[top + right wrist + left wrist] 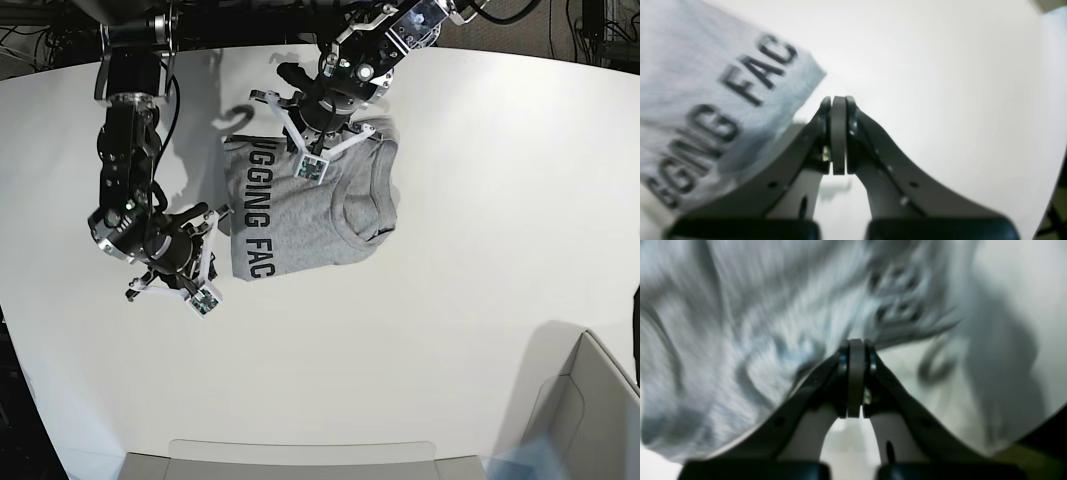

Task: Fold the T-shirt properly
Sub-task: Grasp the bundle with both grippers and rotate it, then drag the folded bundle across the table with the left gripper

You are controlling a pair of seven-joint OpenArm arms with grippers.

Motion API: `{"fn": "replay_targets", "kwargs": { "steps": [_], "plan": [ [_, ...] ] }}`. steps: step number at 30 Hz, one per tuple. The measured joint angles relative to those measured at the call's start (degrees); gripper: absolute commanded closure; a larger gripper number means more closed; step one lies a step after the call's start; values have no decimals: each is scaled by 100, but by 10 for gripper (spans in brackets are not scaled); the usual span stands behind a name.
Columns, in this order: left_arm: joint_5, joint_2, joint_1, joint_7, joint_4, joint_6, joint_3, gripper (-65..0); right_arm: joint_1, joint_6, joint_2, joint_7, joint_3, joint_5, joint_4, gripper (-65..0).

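A: Where's the T-shirt [310,215]?
B: On the white table [480,200], toward its far edge, partly folded, black lettering up along its left side.

A: The left gripper [856,350]?
B: Over the shirt's far part, jaws pressed together. Its wrist view is blurred; I can't tell whether any cloth is pinched.

A: And the right gripper [838,106]?
B: Jaws together with nothing between them, over bare table just beside the shirt's near left corner.

A: Anything else around?
B: A pale box [585,415] at the near right corner and a flat tray [300,460] along the near edge, both well apart from the shirt.
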Motion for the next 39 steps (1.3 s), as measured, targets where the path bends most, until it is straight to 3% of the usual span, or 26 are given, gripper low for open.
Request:
{"fn": "replay_targets", "kwargs": {
  "steps": [3,6,14,20,23,26,29,33,34,39],
  "plan": [
    [-20,24,-302,-37,-542,9,11,0,256,-11,-48,581,-348,-240,-1014,0],
    [-42,52,-361,-162,-780,-39,-284,0,216,-149,-90,549,-409,-455,-1462,0],
    [-13,26,-345,-282,-881,-15,-2002,0,-1014,-269,-17,669,-378,-472,-671,0],
    [-31,74,-874,-216,-914,-13,-2282,0,-1827,-284,-225,549,-483,-538,188,0],
    [-50,105,-798,-179,-501,-9,-2717,0,-2028,-225,-466,516,-98,-413,774,0],
    [103,133,-503,-319,127,50,-3082,0,-1934,-227,-638,581,831,-461,1379,0],
    [92,275,-470,-262,476,46,-2806,0,-1788,-225,-713,505,1781,-509,1709,0],
    [-50,380,-721,-286,186,-79,-1580,0,-1604,-229,-743,501,2872,-496,1757,0],
    [15,378,-813,-280,-7,20,-1290,0,-1576,-229,-769,498,3093,-459,1755,0],
    [46,616,-1209,-286,-1255,20,-872,0,-1749,-243,-741,518,3473,-442,1762,0]
  ]
}}
